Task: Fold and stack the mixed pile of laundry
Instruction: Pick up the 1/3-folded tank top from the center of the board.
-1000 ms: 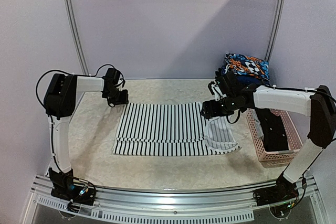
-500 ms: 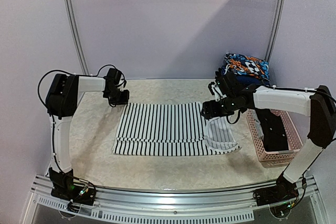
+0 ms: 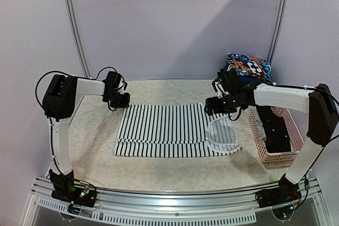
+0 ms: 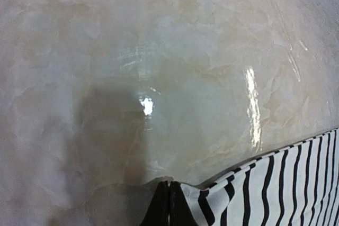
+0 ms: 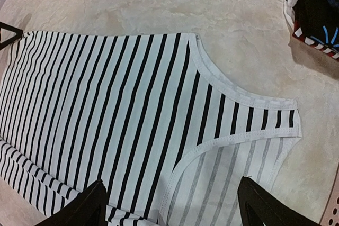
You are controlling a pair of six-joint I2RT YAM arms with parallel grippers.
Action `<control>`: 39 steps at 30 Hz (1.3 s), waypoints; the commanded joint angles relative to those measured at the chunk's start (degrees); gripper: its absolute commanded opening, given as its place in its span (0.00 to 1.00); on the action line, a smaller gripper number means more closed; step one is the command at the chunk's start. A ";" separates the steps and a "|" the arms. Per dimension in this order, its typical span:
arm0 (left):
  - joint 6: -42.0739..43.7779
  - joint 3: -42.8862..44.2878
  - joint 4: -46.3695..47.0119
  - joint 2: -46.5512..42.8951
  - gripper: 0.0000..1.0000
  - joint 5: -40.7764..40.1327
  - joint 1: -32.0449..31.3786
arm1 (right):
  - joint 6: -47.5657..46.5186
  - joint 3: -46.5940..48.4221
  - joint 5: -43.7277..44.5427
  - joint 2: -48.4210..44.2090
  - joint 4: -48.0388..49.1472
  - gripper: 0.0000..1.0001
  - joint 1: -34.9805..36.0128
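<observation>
The black-and-white striped garment (image 3: 164, 130) lies spread flat mid-table, its white-trimmed armhole end (image 3: 222, 138) to the right. It also shows in the right wrist view (image 5: 132, 109). My left gripper (image 3: 119, 101) is shut at the garment's far left corner. In the left wrist view the closed fingertips (image 4: 169, 197) touch the striped corner (image 4: 249, 189), with no cloth seen between them. My right gripper (image 3: 216, 106) is open and empty, hovering over the armhole, with the fingers (image 5: 90, 205) wide apart. A black garment (image 3: 275, 128) lies in the basket. A grey garment shows beside it.
A pink lattice basket (image 3: 278, 158) stands at the right table edge, under my right arm. Its corner shows in the right wrist view (image 5: 333, 213). A colourful printed bundle (image 3: 249, 68) sits at the back right, and also shows in the right wrist view (image 5: 315, 3). The wall is behind.
My right gripper has moved a little back over the armhole. My left gripper has hardly moved. The striped garment has not moved.
</observation>
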 commanded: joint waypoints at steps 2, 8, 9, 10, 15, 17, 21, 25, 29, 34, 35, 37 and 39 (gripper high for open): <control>1.48 -2.48 1.41 -2.56 0.00 0.73 -0.76 | 0.17 6.49 0.40 4.54 -1.63 0.86 -2.37; 2.21 -3.35 1.88 -2.88 0.00 0.73 -0.78 | 0.88 14.44 -0.29 10.75 -4.10 0.84 -4.71; 2.25 -3.39 1.92 -2.94 0.00 0.77 -0.77 | 1.25 15.97 -0.56 11.86 -4.74 0.83 -5.17; 2.26 -3.48 2.00 -2.99 0.00 0.79 -0.77 | 1.59 17.48 -1.02 13.68 -5.05 0.82 -5.47; 2.59 -4.01 2.52 -3.34 0.00 0.85 -0.81 | 1.35 24.95 -3.63 20.75 -6.58 0.79 -6.53; 2.67 -4.01 2.59 -3.30 0.00 0.85 -0.78 | 0.76 27.10 -6.32 23.37 -6.55 0.78 -6.62; 2.78 -4.17 2.72 -3.33 0.00 0.70 -0.80 | 0.08 32.07 -9.54 28.70 -7.17 0.74 -7.56; 2.78 -4.27 2.81 -3.44 0.00 0.59 -0.86 | 0.99 38.35 -12.87 35.01 -8.22 0.66 -9.01; 3.07 -4.30 2.79 -3.48 0.00 0.76 -0.87 | 1.25 42.80 -15.63 39.74 -8.99 0.62 -9.96; 3.14 -4.10 2.63 -3.30 0.00 0.76 -0.85 | 1.67 45.95 -17.68 43.54 -8.78 0.57 -10.77; 3.12 -4.10 2.68 -3.25 0.00 0.75 -0.87 | 1.65 46.35 -18.09 43.97 -8.86 0.55 -10.90; 3.13 -4.10 2.64 -3.25 0.00 0.83 -0.87 | 1.64 46.86 -18.78 44.97 -8.84 0.51 -11.09; 3.13 -3.87 2.49 -3.12 0.00 0.90 -0.87 | 1.49 47.10 -19.53 45.48 -8.85 0.46 -11.10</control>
